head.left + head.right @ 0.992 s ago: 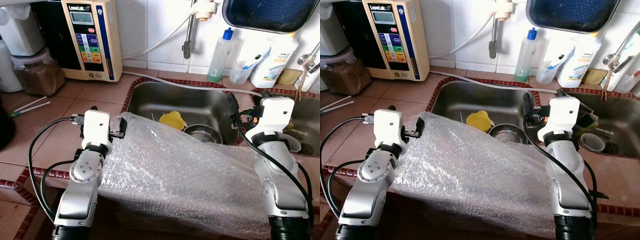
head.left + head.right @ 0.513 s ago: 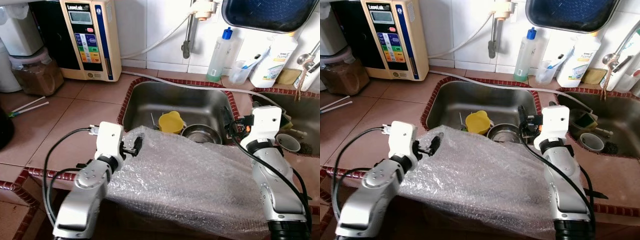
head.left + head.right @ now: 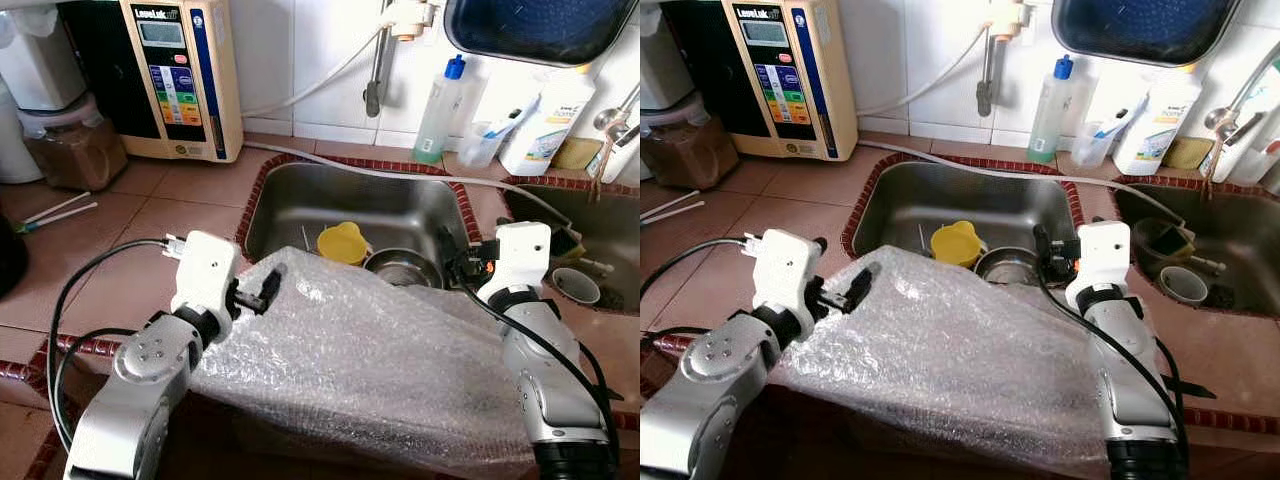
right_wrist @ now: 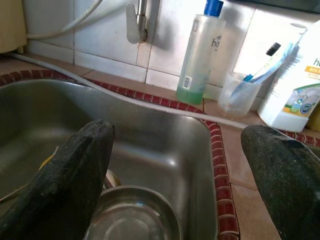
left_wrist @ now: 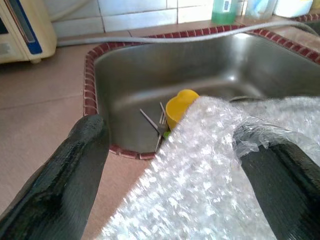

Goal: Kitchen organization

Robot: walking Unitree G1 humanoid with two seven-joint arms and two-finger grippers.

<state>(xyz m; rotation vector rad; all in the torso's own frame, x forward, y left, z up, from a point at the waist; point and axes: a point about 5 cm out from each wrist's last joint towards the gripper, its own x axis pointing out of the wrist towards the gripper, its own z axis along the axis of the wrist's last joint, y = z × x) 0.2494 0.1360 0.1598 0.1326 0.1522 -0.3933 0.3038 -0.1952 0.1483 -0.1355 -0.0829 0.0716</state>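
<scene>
A big sheet of clear bubble wrap (image 3: 370, 360) lies over the front rim of the steel sink (image 3: 330, 195) and hangs down past the counter edge. My left gripper (image 3: 262, 290) is at the sheet's left top corner. Its fingers stand wide apart, and in the left wrist view the bubble wrap (image 5: 210, 165) lies between them and drapes over one finger (image 5: 285, 185). My right gripper (image 3: 455, 265) is at the sheet's right top edge, over the sink. It is open, with nothing between its fingers (image 4: 70, 170). A yellow cup (image 3: 341, 243) and a steel bowl (image 3: 400, 268) sit in the sink.
A water ionizer (image 3: 180, 75) stands at the back left. A green soap bottle (image 3: 440, 110), a cup with toothbrushes (image 3: 483, 143) and a white bottle (image 3: 550, 120) line the back wall. A second sink at the right holds a mug (image 3: 578, 285). A white hose (image 3: 400, 172) crosses behind the sink.
The left gripper has moved toward the middle, and the right gripper has come down. In the last half second the left gripper moved only a little.
</scene>
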